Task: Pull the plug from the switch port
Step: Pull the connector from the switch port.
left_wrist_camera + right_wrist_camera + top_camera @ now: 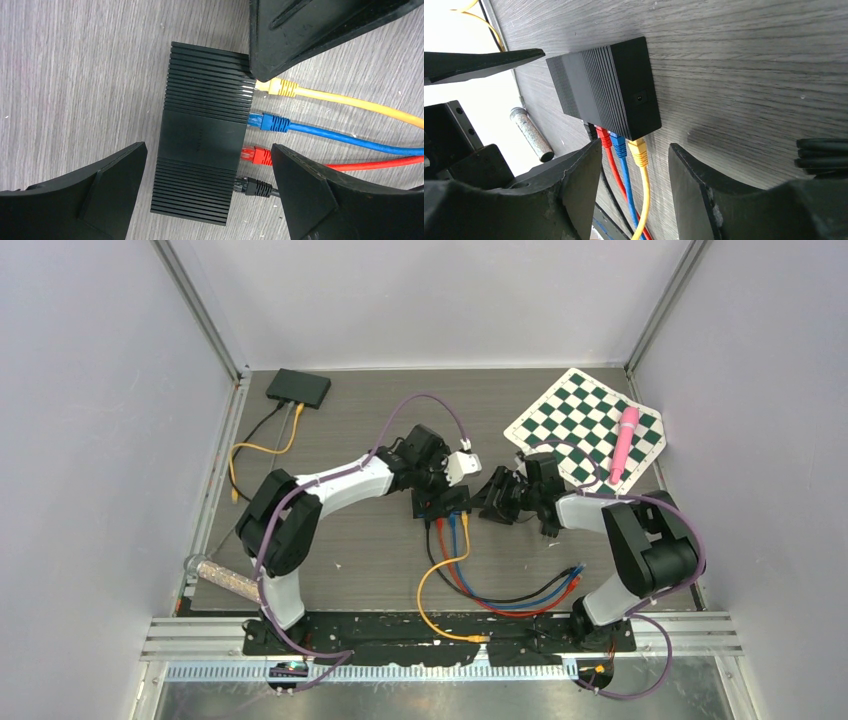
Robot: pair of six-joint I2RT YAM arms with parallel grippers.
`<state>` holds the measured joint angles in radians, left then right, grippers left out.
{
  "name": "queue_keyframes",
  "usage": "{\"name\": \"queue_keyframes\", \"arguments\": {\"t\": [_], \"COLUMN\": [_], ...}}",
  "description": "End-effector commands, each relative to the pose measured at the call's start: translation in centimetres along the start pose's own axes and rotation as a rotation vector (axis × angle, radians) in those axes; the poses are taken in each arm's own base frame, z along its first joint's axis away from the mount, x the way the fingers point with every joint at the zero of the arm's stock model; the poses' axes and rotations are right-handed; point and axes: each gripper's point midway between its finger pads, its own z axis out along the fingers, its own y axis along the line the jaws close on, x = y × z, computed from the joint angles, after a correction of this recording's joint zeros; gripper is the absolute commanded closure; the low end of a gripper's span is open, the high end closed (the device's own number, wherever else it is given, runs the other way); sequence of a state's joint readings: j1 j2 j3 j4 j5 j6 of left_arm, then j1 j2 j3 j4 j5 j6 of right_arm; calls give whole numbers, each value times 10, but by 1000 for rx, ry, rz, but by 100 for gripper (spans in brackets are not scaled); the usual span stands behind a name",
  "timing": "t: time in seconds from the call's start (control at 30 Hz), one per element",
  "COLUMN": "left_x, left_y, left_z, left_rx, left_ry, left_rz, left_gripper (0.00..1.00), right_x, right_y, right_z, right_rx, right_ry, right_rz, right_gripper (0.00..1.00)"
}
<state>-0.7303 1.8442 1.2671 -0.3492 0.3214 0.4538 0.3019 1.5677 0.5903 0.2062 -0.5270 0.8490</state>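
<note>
The black ribbed switch (441, 503) lies mid-table, also in the left wrist view (205, 135) and the right wrist view (609, 87). Yellow (277, 88), blue (270, 122), red (257, 155) and black (255, 187) plugs sit in its ports. My left gripper (207, 195) is open and hovers over the switch, one finger on each side. My right gripper (635, 185) is open just in front of the ports. The yellow plug (639, 151) and its cable lie between its fingers, untouched. The blue plug (618, 145) and red plug (604, 137) are beside its left finger.
A second black box (298, 387) with cables sits at the back left. A green-and-white checkered mat (586, 425) with a pink tube (624, 443) lies at the back right. A glittery cylinder (222, 578) lies near the front left. The cables loop toward the front edge (470, 590).
</note>
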Motion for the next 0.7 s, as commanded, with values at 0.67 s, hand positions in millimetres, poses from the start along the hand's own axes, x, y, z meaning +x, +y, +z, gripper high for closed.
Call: {"name": "queue_keyframes", "arguments": {"t": [0.67], "left_x": [0], "left_y": [17], "left_z": [17], "left_rx": [-28], "left_ry": [33], "left_rz": [13], "left_gripper": [14], "right_x": [12], "right_y": [2], "right_z": [16], "right_rx": [-64], "right_ry": [63], "right_rz": [41], "right_gripper": [45]}}
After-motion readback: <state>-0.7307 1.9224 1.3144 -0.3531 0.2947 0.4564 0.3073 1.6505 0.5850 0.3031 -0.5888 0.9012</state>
